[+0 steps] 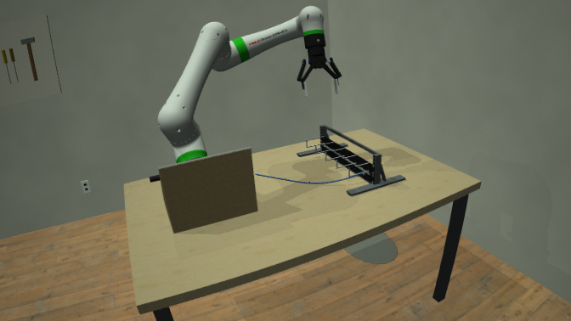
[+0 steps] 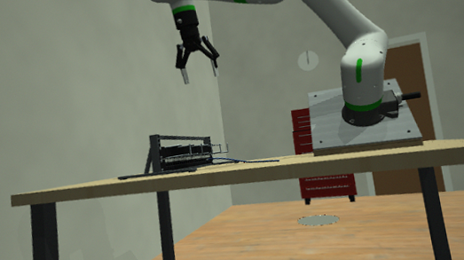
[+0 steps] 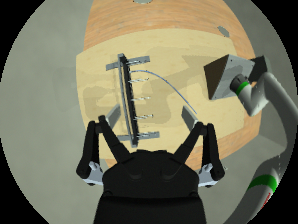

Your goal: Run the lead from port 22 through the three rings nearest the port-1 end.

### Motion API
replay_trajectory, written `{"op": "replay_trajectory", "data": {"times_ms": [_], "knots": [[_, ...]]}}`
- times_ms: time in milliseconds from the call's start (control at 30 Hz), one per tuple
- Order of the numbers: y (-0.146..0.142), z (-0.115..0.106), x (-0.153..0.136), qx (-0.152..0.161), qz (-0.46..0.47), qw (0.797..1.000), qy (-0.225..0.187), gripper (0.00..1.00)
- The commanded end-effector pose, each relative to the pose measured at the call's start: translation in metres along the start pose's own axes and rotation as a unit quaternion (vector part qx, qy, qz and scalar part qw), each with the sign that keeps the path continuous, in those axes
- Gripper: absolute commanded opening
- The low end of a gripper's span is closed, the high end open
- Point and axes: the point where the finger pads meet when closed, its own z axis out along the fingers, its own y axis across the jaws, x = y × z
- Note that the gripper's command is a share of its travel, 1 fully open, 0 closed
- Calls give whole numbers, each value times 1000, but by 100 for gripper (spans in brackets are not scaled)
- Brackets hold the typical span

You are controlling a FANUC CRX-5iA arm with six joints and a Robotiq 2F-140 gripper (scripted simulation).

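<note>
The dark rack [image 1: 351, 140] [image 2: 156, 154] [image 3: 120, 64] stands upright on its two feet. Several thin wire rings [image 1: 326, 157] [image 3: 141, 98] stick out along its front; their gaps are too small to make out. The blue lead [image 1: 314, 183] [image 2: 250, 161] [image 3: 170, 85] comes from the panel near the end away from port 1. It curves out over the table in front, towards the robot's base, outside the three rings nearest the port-1 end. Its free end shows in the wrist view; whether it touches the table is unclear. My gripper [image 1: 321, 90] [image 2: 201, 78] [image 3: 151, 110] is open and empty, high above the rack.
The rack stands on the wooden table [image 1: 297, 238] [image 2: 88, 191], with one foot [image 1: 374, 187] towards the top camera. The robot's base plate [image 1: 208, 191] [image 2: 337, 142] stands tilted at the other side of the table, beyond the lead's free end.
</note>
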Motion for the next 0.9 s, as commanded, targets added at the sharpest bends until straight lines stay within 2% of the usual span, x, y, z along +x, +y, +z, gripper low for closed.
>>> {"op": "replay_trajectory", "data": {"times_ms": [0,600,700,767,867], "knots": [[0,0,0,0,0,1000,0,100],[1,1,0,0,-1,1000,-1,100],[12,16,-4,-2,-14,1000,-14,100],[30,37,-9,-4,-30,999,-32,100],[40,48,-11,-5,-39,998,-42,100]]}}
